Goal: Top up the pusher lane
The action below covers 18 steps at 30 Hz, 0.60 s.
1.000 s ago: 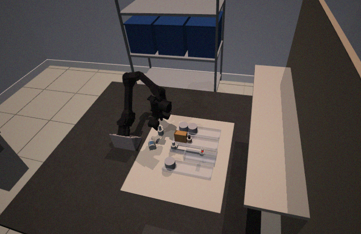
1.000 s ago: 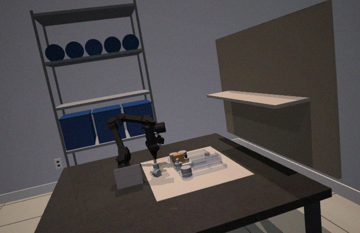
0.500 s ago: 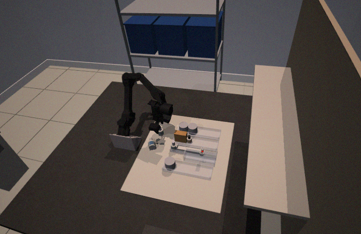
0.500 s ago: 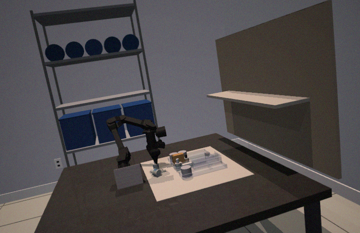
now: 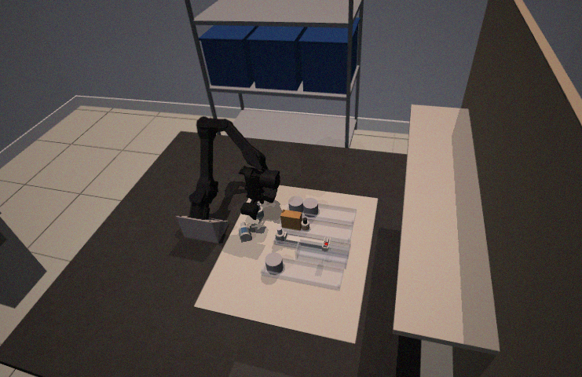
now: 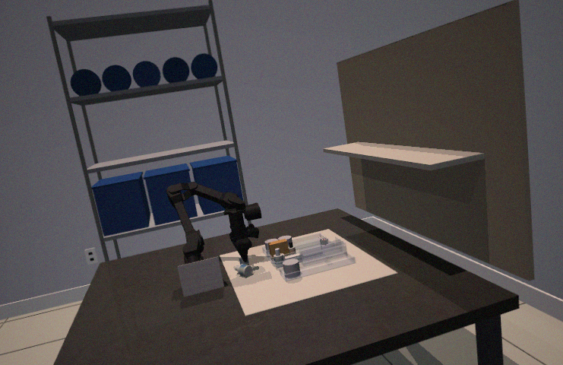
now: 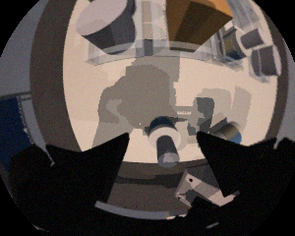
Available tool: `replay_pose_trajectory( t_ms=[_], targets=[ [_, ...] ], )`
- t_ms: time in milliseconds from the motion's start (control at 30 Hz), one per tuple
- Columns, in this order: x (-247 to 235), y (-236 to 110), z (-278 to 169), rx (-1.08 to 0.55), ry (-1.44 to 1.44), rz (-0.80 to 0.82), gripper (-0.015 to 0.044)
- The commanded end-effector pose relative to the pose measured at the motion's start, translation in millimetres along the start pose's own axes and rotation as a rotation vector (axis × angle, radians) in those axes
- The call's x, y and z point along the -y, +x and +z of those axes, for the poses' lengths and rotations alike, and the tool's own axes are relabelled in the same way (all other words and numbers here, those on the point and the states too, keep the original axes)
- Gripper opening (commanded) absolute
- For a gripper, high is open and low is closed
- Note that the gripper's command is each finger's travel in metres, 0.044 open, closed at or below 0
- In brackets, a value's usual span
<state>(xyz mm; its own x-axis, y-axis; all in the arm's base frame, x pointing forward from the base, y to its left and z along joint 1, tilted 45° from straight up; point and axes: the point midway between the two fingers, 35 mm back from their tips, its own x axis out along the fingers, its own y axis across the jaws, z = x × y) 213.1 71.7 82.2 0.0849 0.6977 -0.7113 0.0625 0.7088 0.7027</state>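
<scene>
The sprung lane (image 5: 289, 244) is clear plastic. A small jar (image 5: 280, 235) (image 6: 278, 255) (image 7: 231, 45) with a grey cap stands at its front end. A red-marked piece (image 5: 326, 243) sits farther back along it. A loose jar (image 7: 164, 137) with a pale shoulder and dark cap stands upright on the white mat; the arm partly hides it in the top view. Another loose jar (image 5: 244, 232) (image 6: 245, 270) (image 7: 230, 133) with a blue band lies on its side nearby. My gripper (image 5: 252, 213) (image 6: 244, 258) (image 7: 163, 136) is open above the standing jar, pointing down, with nothing held.
An orange box (image 5: 291, 219) (image 6: 279, 247) (image 7: 194, 25) and a dark-capped jar (image 5: 305, 223) stand in the adjacent lane. Grey tubs (image 5: 295, 203) (image 5: 310, 206) stand in the far lane, another tub (image 5: 274, 263) (image 6: 291, 268) in the near one. A grey panel (image 5: 202, 228) (image 6: 200, 276) stands by the arm's base.
</scene>
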Motion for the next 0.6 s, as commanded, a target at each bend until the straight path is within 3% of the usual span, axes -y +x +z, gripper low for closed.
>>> replay_pose_trajectory(
  t_ms=[0, 333, 567],
  targets=[
    [-1.0, 2.9, -0.2, 0.002, 0.003, 0.006, 0.044],
    [-1.0, 2.9, -0.2, 0.002, 0.003, 0.006, 0.0177],
    [-1.0, 2.9, -0.2, 0.002, 0.003, 0.006, 0.0111]
  ],
)
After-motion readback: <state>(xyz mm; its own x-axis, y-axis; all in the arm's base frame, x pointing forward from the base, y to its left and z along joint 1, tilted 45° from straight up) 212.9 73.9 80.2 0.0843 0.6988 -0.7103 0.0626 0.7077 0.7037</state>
